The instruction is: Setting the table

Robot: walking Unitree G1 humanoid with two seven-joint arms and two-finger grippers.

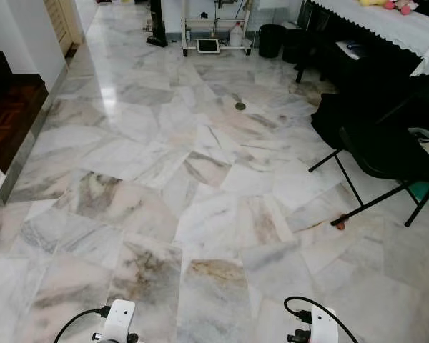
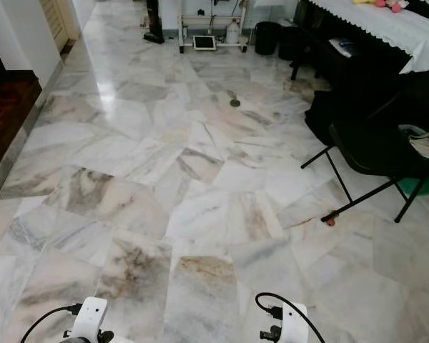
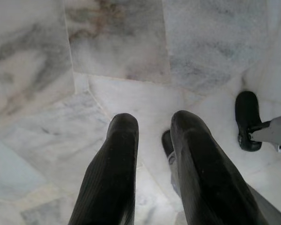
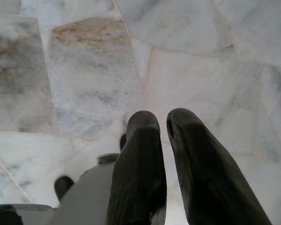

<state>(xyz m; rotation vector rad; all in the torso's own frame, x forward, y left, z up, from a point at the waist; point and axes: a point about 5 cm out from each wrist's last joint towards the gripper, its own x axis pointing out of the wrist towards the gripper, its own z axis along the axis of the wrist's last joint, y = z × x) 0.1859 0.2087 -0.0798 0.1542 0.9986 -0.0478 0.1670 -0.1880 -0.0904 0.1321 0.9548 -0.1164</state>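
Note:
A table with a white lace cloth (image 1: 407,28) stands at the far right, with soft toys (image 1: 397,6) on it. No tableware can be made out. Both arms hang low over the marble floor: the left wrist (image 1: 118,321) and right wrist (image 1: 318,325) show at the bottom edge. My left gripper (image 3: 154,124) points down at the floor with a small gap between its fingers and nothing in it. In the right wrist view my right gripper (image 4: 163,119) has its fingers close together and holds nothing.
A black folding chair (image 1: 386,153) stands at the right, its legs reaching onto the floor. Dark bins (image 1: 272,39) and a white cart (image 1: 214,32) sit at the back. A raised wooden floor (image 1: 11,107) borders the left. A round drain (image 1: 240,106) lies mid-floor. Open marble stretches ahead.

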